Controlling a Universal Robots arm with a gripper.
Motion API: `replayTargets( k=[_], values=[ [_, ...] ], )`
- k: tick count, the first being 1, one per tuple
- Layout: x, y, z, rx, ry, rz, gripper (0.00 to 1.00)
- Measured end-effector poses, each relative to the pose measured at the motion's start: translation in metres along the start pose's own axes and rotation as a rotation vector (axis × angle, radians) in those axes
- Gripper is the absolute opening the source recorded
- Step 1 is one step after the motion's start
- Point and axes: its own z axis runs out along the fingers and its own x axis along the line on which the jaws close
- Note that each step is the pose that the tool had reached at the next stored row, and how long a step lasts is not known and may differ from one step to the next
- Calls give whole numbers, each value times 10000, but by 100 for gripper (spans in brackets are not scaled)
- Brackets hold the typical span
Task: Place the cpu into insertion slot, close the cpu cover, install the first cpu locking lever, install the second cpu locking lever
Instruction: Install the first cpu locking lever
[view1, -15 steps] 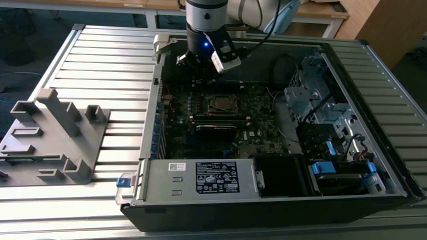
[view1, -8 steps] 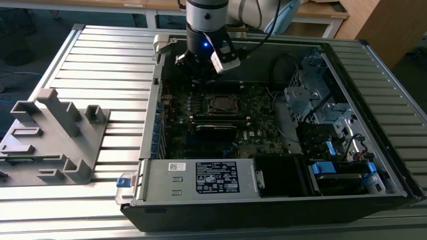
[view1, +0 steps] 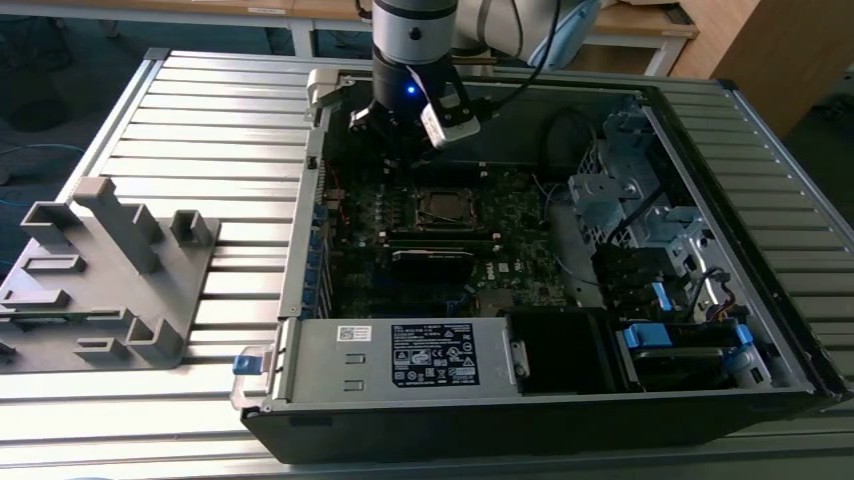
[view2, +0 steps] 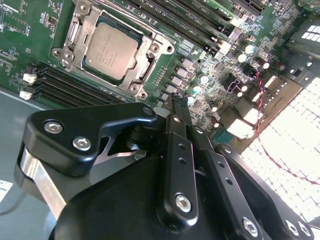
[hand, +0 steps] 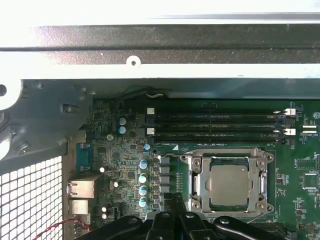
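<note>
The cpu (view2: 111, 50) (hand: 228, 185), a square chip with a dull grey top, lies flat in its socket on the green motherboard. The cpu cover (view2: 70, 37) (hand: 200, 176), a shiny metal frame, lies down around it, with thin locking levers (hand: 225, 149) along the socket edges. I cannot tell whether they are latched. My gripper (view2: 179, 102) (hand: 173, 197) is shut on nothing. It hovers beside the socket, apart from it, over a row of small capacitors. In the exterior view the arm (view1: 414, 50) reaches into the open case just behind the socket (view1: 441, 207).
Memory slots (hand: 215, 125) run along both sides of the socket. The case walls (view1: 300, 230), a labelled power supply (view1: 400, 355), drive bays with blue tabs (view1: 654, 335) and a red wire (view2: 272, 150) surround the board. A grey fixture (view1: 114, 270) stands at the exterior view's left.
</note>
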Motion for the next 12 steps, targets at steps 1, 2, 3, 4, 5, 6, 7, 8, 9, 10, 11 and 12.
replayTargets(
  k=[1,2,3,4,5,6,7,8,9,10,11,12],
  values=[
    [0,0,1,-1,1,0,11],
    [0,0,1,-1,2,0,11],
    [0,0,1,0,2,1,11],
    [0,0,1,-1,3,0,11],
    [0,0,0,-2,1,1,11],
    [0,0,-5,-1,2,0,11],
    [0,0,-10,0,2,0,11],
    [0,0,-13,-2,1,0,11],
    [0,1,-12,-4,0,1,11],
    [0,1,-12,-4,0,0,11],
    [0,0,-13,-2,1,0,11],
    [0,0,-14,-1,2,0,11]
  ],
)
